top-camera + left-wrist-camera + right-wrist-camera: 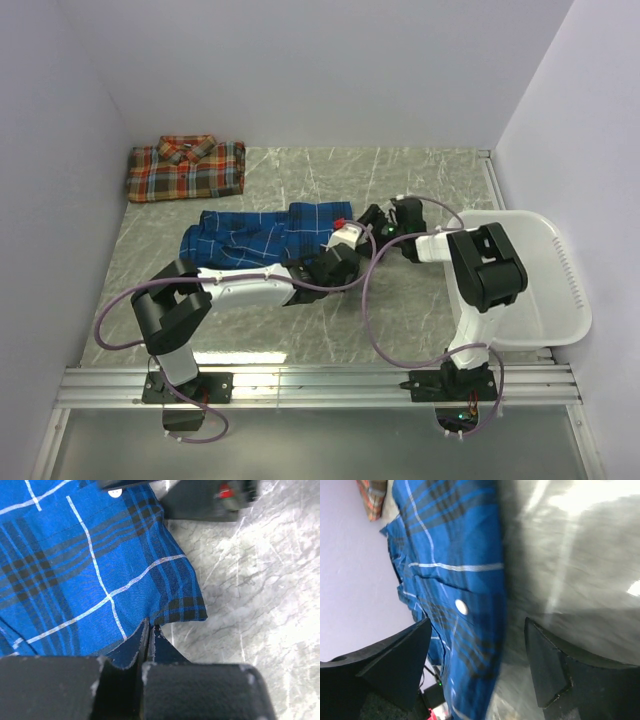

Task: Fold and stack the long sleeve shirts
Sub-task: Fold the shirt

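The royal blue plaid shirt (262, 234) lies crumpled in the middle of the table. My left gripper (332, 258) is at its right end, shut on the shirt's hem edge (148, 625); the blue cloth (90, 570) spreads up and left from the closed fingertips. My right gripper (385, 218) is open beside the same right end, its two fingers (400, 655) on either side of the shirt's edge (470, 610), with a white button showing. The red-orange plaid shirt (186, 167) lies folded at the far left corner, and a bit of it shows in the right wrist view (372, 497).
A white plastic basket (545, 280) stands at the right edge of the table, beside my right arm. The grey marbled tabletop (300, 170) is walled on the left, back and right.
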Available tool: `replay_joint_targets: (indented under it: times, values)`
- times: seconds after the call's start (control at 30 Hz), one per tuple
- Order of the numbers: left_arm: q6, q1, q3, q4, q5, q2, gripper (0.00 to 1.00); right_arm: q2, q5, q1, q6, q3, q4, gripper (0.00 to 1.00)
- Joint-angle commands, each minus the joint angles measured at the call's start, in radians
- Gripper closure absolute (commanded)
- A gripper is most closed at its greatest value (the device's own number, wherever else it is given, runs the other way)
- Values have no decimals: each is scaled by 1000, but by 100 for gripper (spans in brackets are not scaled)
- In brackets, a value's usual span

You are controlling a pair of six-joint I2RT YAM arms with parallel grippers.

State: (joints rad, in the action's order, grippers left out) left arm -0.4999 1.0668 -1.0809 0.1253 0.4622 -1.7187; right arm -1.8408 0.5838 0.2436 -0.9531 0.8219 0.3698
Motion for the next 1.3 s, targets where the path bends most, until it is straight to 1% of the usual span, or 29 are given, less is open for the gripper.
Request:
replay_joint_targets:
  times: [0.0,0.07,0.17,0.23,0.27,0.33,0.37,0.43,0.47,0.53,0.57,0.6,0.63,0.67,0.7,0.73,0.77,0.8,0.83,0.87,0.9,0.93,1.0,1.03,1.1,1.17,1.2,1.27]
  values:
    - [-43,-5,-14,-47,-45,30,99,-46,28,49,-3,55,38,20]
    - [-57,-8,-20,-58,-72,34,99,-73,28,60,1,72,32,21]
    - [-77,-13,-28,-73,-105,37,97,-109,33,69,-4,94,56,27]
    - [-103,-16,-37,-73,-129,34,96,-136,42,72,-4,115,60,33]
    - [-115,-21,-39,-73,-141,36,95,-146,44,74,-3,135,57,39]
    - [-140,-31,-31,-99,-184,44,92,-169,48,80,8,155,46,44]
    - [-149,-34,-27,-107,-195,53,89,-173,50,80,11,173,43,48]
    - [-169,-47,-22,-113,-217,57,82,-182,51,82,31,186,28,60]
    - [-173,-50,-24,-113,-235,64,74,-184,53,82,43,197,18,72]
    - [-190,-60,-24,-101,-240,76,60,-176,53,82,98,209,-33,83]
    - [-198,-67,-19,-99,-244,96,41,-172,50,79,125,227,-61,89]
    - [-204,-71,-14,-96,-246,111,34,-167,45,79,154,238,-92,92]
    - [-218,-85,-10,-92,-244,128,24,-154,42,76,225,250,-164,95]
    - [-226,-93,-4,-85,-243,166,21,-149,31,71,264,284,-205,98]
    - [-232,-100,12,-81,-238,186,19,-141,22,68,346,304,-254,100]
    - [-245,-117,19,-75,-231,208,16,-132,16,63,390,328,-357,100]
    - [-253,-128,29,-58,-226,250,15,-129,8,57,437,389,-421,100]
    - [-273,-139,54,-52,-217,272,14,-126,-30,43,538,426,-490,100]
    - [-284,-160,71,-44,-211,293,14,-121,-47,40,588,466,-613,100]
    - [-298,-172,91,-38,-203,344,13,-120,-74,34,637,544,-668,100]
    - [-328,-204,136,-24,-195,369,13,-121,-125,33,715,584,-769,100]
    - [-344,-223,159,-18,-194,396,13,-120,-151,31,750,653,-808,100]
    - [-371,-266,232,-3,-204,479,12,-133,-182,31,839,716,-876,100]
    - [-379,-313,252,7,-218,504,12,-141,-212,29,865,779,-944,100]
    - [-396,-356,309,40,-229,577,12,-158,-239,33,930,828,-999,100]
    - [-411,-418,357,68,-240,634,13,-163,-278,33,944,879,-1049,100]
    - [-425,-436,372,77,-247,649,13,-161,-288,31,991,890,-1060,100]
    - [-442,-494,418,105,-272,677,16,-153,-331,45,1016,918,-1088,100]
